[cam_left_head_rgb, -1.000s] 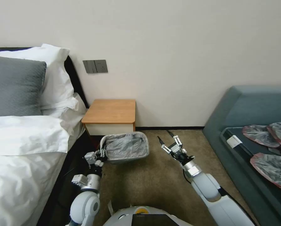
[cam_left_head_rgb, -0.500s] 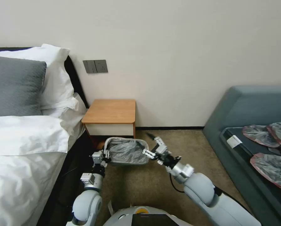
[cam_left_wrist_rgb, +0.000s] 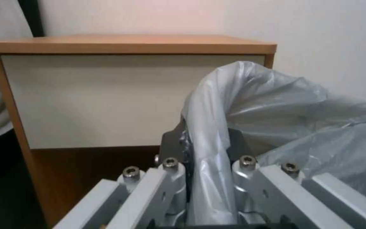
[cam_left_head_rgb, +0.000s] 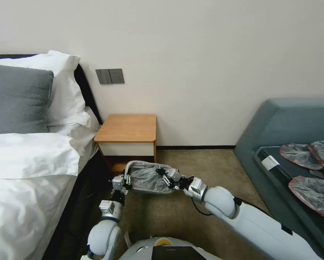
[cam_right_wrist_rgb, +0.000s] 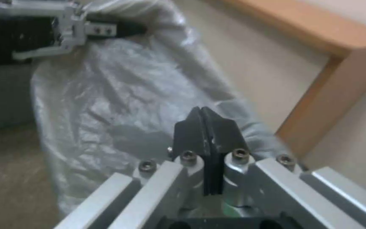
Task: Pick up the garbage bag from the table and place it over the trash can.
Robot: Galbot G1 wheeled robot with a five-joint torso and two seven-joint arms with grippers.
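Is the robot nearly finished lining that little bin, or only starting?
Well along, I'd judge. The orange-brown wooden nightstand top is bare, and the crinkled silver-grey plastic bag already drapes the small bin on the carpet. The left gripper pinches a bagged rim fold; the right gripper, fingers shut, rests at the opposite side. Left: seating the bag and letting go.

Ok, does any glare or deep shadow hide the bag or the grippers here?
Head view: even room light, soft sheen on the bag, nothing hidden; the gap beside the bed is dark. Left wrist view: highlights run along the fold pinched in the left gripper; the space under the table drawer is in shadow. Right wrist view: the right gripper has dark, shut pads, readable against the pale bag.
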